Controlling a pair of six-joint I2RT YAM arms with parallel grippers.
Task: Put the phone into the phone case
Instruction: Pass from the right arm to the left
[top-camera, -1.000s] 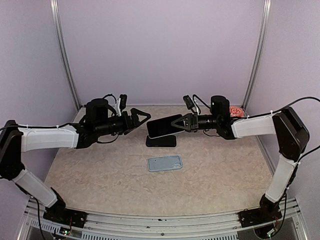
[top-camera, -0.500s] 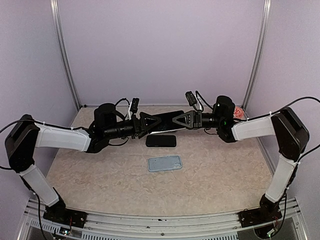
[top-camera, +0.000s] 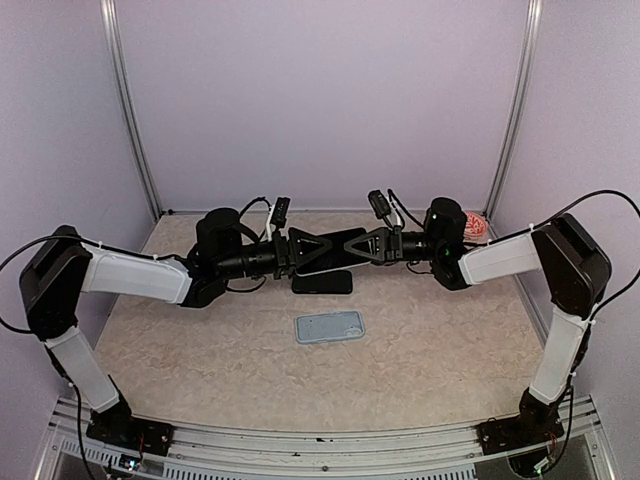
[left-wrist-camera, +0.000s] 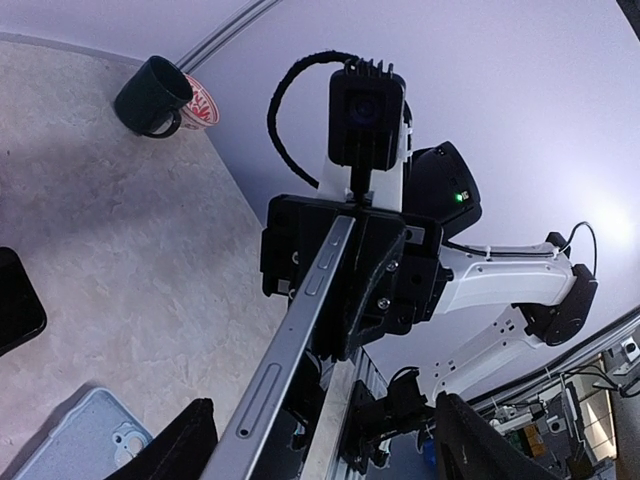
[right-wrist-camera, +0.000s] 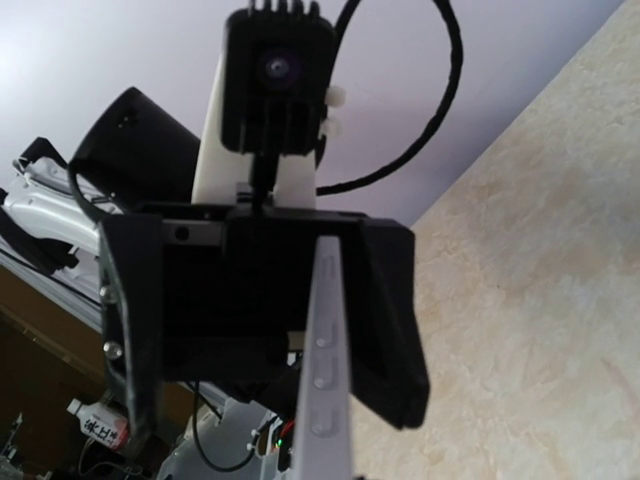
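phone: dark slim rectangular smartphone held in the air | right gripper: jaws clamped on its 3 o'clock end | left gripper: jaws spread wide, straddling its 9 o'clock end without touching | case: pale blue-grey rectangular phone case flat on beige speckled table, at 6 o'clock from the smartphone, well apart

phone case unobstructed, black slab behind

Lilac walls enclose a beige marbled table.
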